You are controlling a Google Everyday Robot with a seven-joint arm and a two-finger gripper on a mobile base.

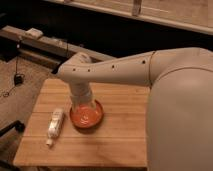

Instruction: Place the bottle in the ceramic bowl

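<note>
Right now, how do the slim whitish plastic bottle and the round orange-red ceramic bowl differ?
The slim whitish plastic bottle is long and pale; the round orange-red ceramic bowl is wide and glossy. The bottle lies on its side, the bowl sits upright. The bottle lies uncovered, while the gripper hangs directly over the bowl. Both rest on the wooden table.

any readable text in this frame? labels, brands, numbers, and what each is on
No text can be read.
bottle, lying on the wooden table: pale label, print too small to read.
ceramic bowl: no markings seen.
hand, down over the bowl: no lettering seen.
</note>
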